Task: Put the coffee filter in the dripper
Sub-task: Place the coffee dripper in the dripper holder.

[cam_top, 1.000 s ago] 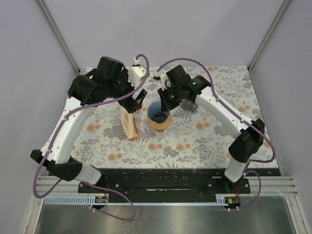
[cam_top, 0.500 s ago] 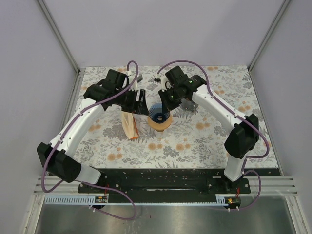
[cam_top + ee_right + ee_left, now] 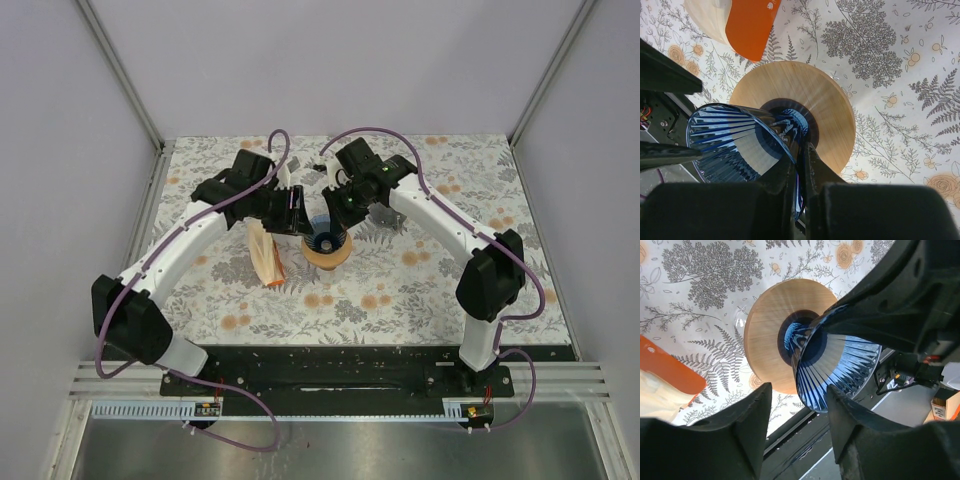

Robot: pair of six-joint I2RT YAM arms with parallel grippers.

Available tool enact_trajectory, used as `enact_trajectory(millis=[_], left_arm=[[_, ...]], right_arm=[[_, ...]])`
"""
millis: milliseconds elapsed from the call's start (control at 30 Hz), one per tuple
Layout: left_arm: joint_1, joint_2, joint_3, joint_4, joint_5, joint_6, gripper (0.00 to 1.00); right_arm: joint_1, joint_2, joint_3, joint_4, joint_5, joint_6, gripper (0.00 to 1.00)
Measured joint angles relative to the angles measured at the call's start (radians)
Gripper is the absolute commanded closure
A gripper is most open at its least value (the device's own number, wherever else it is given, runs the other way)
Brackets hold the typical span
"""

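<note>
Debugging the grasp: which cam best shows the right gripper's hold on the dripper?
Right wrist. It looks straight down the right gripper, which is shut on the wall of the blue dripper. Left wrist shows the cone clearly, and the right gripper's fingers meeting its rim. Top external shows it small, with the contact hidden.

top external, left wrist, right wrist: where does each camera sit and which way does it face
Top external: above and behind the arm bases, looking down on the floral table; both whole arms show, converging on the dripper.
Left wrist: on the left arm, looking down past the open left gripper at the dripper; both dark fingers show.
Right wrist: on the right arm, looking down along the right gripper, shut on the dripper's rim.
Shared: both wrist views show the dripper and the orange filter pack.
</note>
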Motion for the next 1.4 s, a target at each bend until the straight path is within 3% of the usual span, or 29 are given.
enact_trajectory(millis=[67,167,300,433,667,800,900,1067,1200,1400], left_arm=[[-0.01,0.023,-0.003,0.005,-0.003,-0.007,0.63],[-0.018,0.045,-0.003,0.007,-0.008,-0.014,0.75],[-0.024,0.059,-0.003,0.009,-0.022,-0.021,0.85],[-0.024,0.059,-0.003,0.009,-0.039,-0.029,0.86],[-0.024,0.059,-0.002,0.0,-0.055,-0.042,0.86],[-0.024,0.059,-0.002,-0.004,-0.057,-0.047,0.86],[-0.024,0.059,-0.001,-0.004,-0.057,-0.047,0.86],[-0.024,0.059,0.0,-0.006,-0.06,-0.047,0.86],[-0.027,0.059,0.001,0.0,-0.058,-0.058,0.87],[-0.028,0.064,0.0,0.004,-0.056,-0.069,0.89]], right_arm=[[0.0,0.0,0.0,0.002,-0.003,-0.003,0.97],[0.0,0.0,-0.002,0.006,-0.006,-0.006,0.82],[-0.001,0.0,-0.002,0.009,-0.007,-0.01,0.72],[-0.001,0.0,-0.002,0.013,-0.007,-0.02,0.55],[-0.001,0.0,0.014,0.004,-0.002,-0.05,0.39],[-0.001,-0.005,0.028,0.004,0.013,-0.061,0.37],[-0.001,-0.015,0.028,0.004,0.02,-0.064,0.46],[-0.001,-0.047,0.004,0.013,0.032,-0.065,0.78],[0.002,-0.059,-0.023,0.034,0.026,-0.044,0.98],[-0.007,-0.056,-0.027,0.048,0.027,-0.017,1.0]])
